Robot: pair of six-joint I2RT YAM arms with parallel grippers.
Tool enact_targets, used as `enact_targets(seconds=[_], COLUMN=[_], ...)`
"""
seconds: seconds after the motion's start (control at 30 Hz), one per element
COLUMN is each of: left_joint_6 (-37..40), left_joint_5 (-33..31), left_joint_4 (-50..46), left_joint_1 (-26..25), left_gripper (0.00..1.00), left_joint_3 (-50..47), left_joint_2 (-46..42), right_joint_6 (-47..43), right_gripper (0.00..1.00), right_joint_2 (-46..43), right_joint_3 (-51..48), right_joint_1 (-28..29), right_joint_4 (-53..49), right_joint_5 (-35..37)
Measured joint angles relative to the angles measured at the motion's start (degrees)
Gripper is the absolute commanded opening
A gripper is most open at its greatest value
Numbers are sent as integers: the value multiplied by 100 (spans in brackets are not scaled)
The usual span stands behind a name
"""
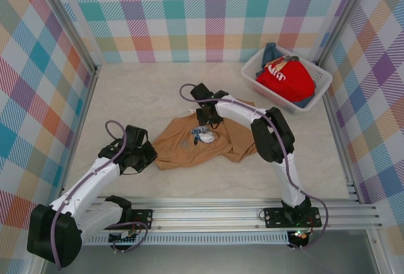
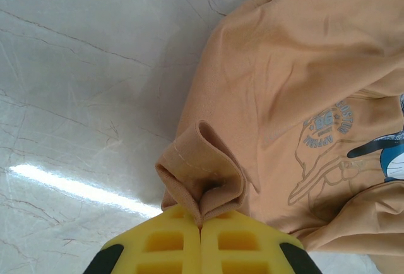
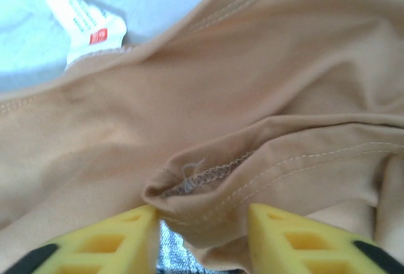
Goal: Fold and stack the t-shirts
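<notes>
The tan t-shirt point(image 1: 180, 146) lies crumpled on the table in front of the arms, its blue cartoon print point(image 1: 203, 136) facing up. My left gripper point(image 1: 150, 154) is at the shirt's left edge and, in the left wrist view, the left gripper point(image 2: 201, 222) is shut on a rolled sleeve hem point(image 2: 199, 173). My right gripper point(image 1: 206, 124) is over the shirt's far middle. Its yellow fingers point(image 3: 129, 233) stand apart, with a hemmed fold point(image 3: 208, 185) of the tan shirt bulging between them, not squeezed. A red t-shirt point(image 1: 287, 78) with white lettering lies on a blue one point(image 1: 271, 53) in the basket.
The white lattice basket point(image 1: 320, 88) stands at the back right corner. Plaid walls close the table on three sides, and a metal rail point(image 1: 214, 214) runs along the near edge. A white care label point(image 3: 85, 31) shows at the shirt's neck.
</notes>
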Motion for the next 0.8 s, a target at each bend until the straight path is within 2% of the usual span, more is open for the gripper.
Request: enact_targets(seconds=[0.23, 0.4, 0.53, 0.67, 0.8], left_joint_6=[0, 0, -17, 9, 59], left_joint_5=[0, -2, -24, 37, 0], left_joint_4=[0, -7, -173, -306, -317], left_joint_1=[0, 0, 13, 367, 1014], left_gripper=[0, 0, 0, 0, 0], left_joint_3=[0, 7, 317, 1425, 3058], left_joint_2=[-4, -13, 109, 699, 1432], right_joint_6=[42, 24, 20, -24, -101], right_gripper=[0, 0, 0, 0, 0], right_joint_2=[2, -48, -542, -1346, -1576], right_joint_3=[31, 31, 28, 280, 1351], right_joint_1=[-42, -79, -157, -485, -892], right_joint_4=[-131, -146, -219, -195, 0], right_joint_5=[122, 258, 260, -111, -699])
